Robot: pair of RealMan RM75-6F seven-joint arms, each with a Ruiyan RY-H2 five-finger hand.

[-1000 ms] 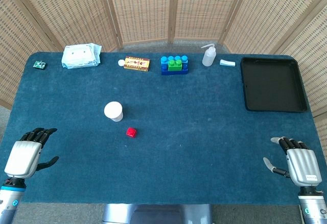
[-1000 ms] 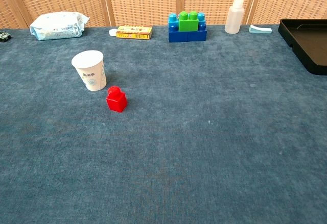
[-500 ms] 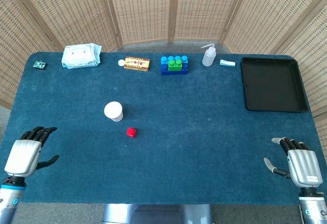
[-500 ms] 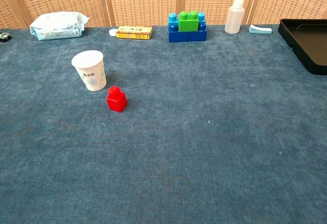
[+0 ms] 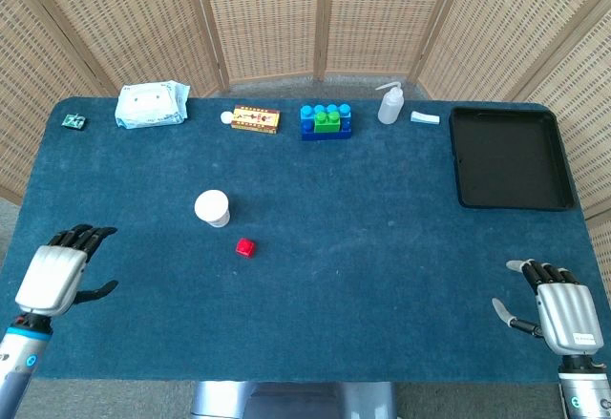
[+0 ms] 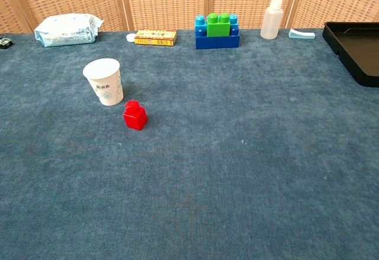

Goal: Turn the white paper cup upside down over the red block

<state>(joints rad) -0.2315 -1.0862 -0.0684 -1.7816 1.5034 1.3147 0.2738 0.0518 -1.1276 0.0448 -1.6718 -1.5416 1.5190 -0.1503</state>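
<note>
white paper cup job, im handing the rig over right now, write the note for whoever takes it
Left hand: open, holds nothing, near the table's front left corner.
Right hand: open, holds nothing, near the front right corner.
White paper cup: upright, mouth up, on the blue table, left of centre.
Red block: just in front and right of the cup, apart from it, uncovered.
Done: nothing yet.
Left: grasp the cup, likely with the nearer left hand, invert it, lower it over the block.

You have bright, even light in both views, with sharp focus throughout. Shadows on the worktop (image 5: 382,247) are soft and faint, with no glare.
</note>
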